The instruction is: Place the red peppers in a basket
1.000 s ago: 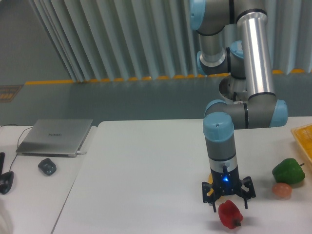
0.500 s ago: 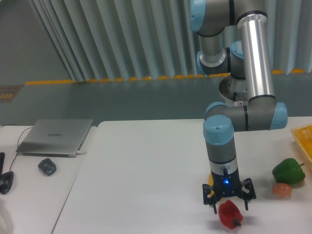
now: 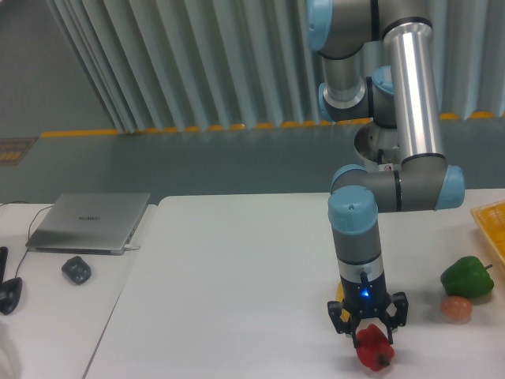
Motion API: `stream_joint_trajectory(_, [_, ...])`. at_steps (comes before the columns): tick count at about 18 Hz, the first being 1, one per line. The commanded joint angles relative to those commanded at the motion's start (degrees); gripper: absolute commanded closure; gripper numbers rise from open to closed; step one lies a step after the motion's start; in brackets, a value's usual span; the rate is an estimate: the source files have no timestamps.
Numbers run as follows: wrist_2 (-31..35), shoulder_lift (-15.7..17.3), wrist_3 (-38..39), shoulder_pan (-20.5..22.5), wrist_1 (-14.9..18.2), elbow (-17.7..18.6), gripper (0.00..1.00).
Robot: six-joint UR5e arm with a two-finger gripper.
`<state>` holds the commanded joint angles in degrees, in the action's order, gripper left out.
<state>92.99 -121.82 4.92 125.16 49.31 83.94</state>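
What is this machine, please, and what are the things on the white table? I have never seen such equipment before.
This is a robot arm made of silver tubes and blue joints, filmed by one fixed camera facing the table. At its lower end is a black gripper with two fingers, a kind of simple hand. The fingers have come down around the top of a red pepper; whether they already squeeze it cannot be told. To the right lie a green pepper and a small pinkish-orange round thing. At the right edge shows a corner of a yellow basket. On the left side table lie a closed laptop and a small dark object.
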Motion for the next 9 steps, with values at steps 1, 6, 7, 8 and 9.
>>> stream_joint_trajectory(1, [-0.2,0.1,0.0,-0.1,0.0,-0.1,0.67])
stream_joint_trajectory(6, [-4.1,3.2,-0.1,1.4,0.2,-0.6,0.68])
stream_joint_trajectory(7, [-5.6,3.7,-0.2,1.8,0.3,-0.4,0.68])
stream_joint_trajectory(8, [-6.4,4.3,-0.7,1.8,0.4,0.0,0.7])
stream_joint_trajectory(9, [-6.7,4.7,-1.2,2.4,0.5,0.1,0.73])
